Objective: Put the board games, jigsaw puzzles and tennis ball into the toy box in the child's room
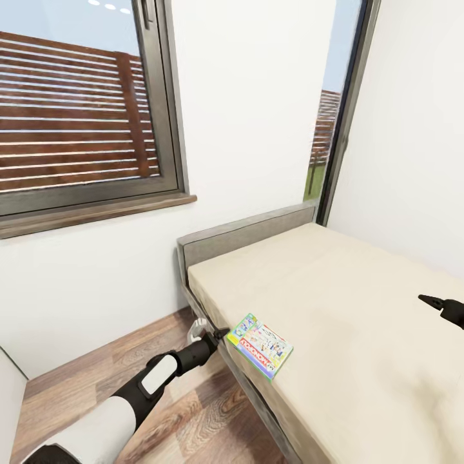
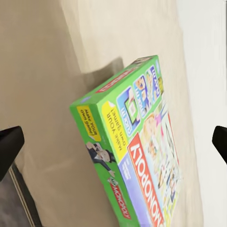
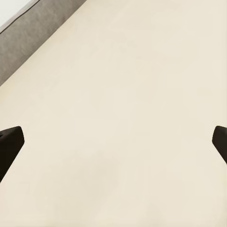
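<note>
A green Monopoly board game (image 1: pixel 260 345) lies flat on the beige bed (image 1: pixel 361 303) near its left edge. My left gripper (image 1: pixel 219 334) hovers beside the bed edge, just left of the box, open. In the left wrist view the board game (image 2: pixel 135 156) sits between the spread black fingertips (image 2: pixel 9 144), a short way ahead of them. My right gripper (image 1: pixel 433 301) hangs over the mattress at the right, open; the right wrist view looks down on bare mattress (image 3: pixel 123 118) between its fingers. Toy box, table, puzzles and tennis ball are out of view.
The grey headboard (image 1: pixel 245 233) stands against the white wall. A large window (image 1: pixel 84 103) with a wooden sill is at the upper left, a narrow window (image 1: pixel 332 109) in the corner. Wooden floor (image 1: pixel 161 412) runs left of the bed frame.
</note>
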### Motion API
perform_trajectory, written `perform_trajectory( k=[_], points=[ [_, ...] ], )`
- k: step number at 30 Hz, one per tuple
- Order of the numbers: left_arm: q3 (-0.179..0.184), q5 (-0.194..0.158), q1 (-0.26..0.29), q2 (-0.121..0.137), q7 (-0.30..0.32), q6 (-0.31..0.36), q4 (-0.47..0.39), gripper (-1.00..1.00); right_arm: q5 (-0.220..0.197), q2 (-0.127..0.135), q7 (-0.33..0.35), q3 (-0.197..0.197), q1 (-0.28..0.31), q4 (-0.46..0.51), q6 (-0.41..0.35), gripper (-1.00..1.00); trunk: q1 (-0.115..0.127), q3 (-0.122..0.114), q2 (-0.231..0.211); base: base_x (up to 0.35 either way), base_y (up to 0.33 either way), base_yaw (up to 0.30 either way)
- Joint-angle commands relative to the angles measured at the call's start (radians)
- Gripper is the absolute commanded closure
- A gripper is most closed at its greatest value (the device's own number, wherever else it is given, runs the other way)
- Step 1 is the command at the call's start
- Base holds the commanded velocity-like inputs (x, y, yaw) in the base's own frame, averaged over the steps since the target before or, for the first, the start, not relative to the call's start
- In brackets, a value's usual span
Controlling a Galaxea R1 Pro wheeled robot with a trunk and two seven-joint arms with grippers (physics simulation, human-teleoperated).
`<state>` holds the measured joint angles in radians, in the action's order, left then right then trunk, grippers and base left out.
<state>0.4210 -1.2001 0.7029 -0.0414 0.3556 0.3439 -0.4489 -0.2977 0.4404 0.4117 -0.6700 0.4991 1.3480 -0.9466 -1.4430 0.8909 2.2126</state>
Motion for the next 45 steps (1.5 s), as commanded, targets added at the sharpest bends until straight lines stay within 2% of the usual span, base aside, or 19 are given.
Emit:
perform_trajectory(
  k=[1,26,45],
  points=[
    [0.003,-0.008,0.004,0.001,0.002,0.003,0.001,-1.0,0.006,0.0,0.009,-0.002,0.001,0.0,-0.005,-1.0,0.0,0.001,0.0,0.0,0.0,0.0],
    [0.002,-0.009,0.015,0.006,0.009,0.003,0.001,-1.0,0.006,0.0,0.009,-0.002,0.001,0.0,-0.004,-1.0,0.0,0.001,0.0,0.0,0.0,-0.067],
    [0.0,-0.009,0.015,0.008,0.009,0.003,0.001,-1.0,0.006,0.0,0.009,-0.002,0.001,0.0,-0.004,-1.0,0.0,0.001,0.0,0.0,0.0,-0.015]
  ],
)
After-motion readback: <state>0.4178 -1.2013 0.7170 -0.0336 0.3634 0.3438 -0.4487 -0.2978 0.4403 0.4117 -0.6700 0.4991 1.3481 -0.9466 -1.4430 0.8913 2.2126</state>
